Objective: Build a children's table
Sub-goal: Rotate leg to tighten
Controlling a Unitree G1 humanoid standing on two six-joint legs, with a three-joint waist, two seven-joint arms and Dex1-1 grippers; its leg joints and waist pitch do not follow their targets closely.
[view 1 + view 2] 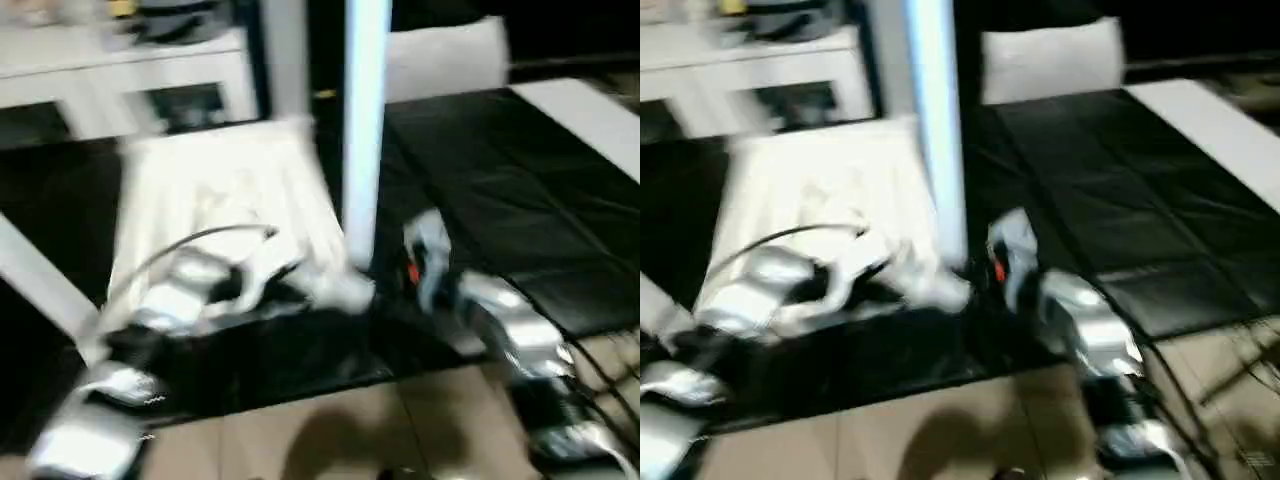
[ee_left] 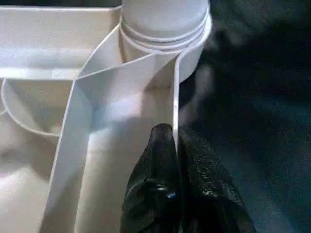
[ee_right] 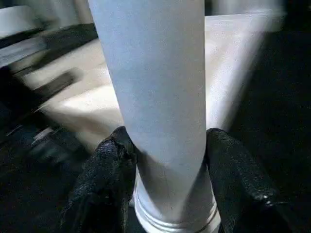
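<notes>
Right wrist view: your right gripper (image 3: 167, 179) has its fingers on either side of the upright leg (image 3: 155, 97), just above the leg's ringed base, gripping it.
Left wrist view: your left gripper (image 2: 176, 141) is closed, pinching the thin side wall of the tabletop (image 2: 43, 53); the corner socket (image 2: 167, 36) sits just beyond its fingertips, with the leg's base in it.
Where the table is: upside down on the black work table (image 1: 500, 190), between your two arms (a second leg (image 1: 285, 60) stands at its far side).
Risk, tilt: if you push while the leg leans, it may jam crooked in the socket.
Risk, slip: the rim hold is narrow; a hard twist could slide the tabletop away from your left fingers.
Risk, sight: the head views are smeared, so judge seating from the wrists.
</notes>
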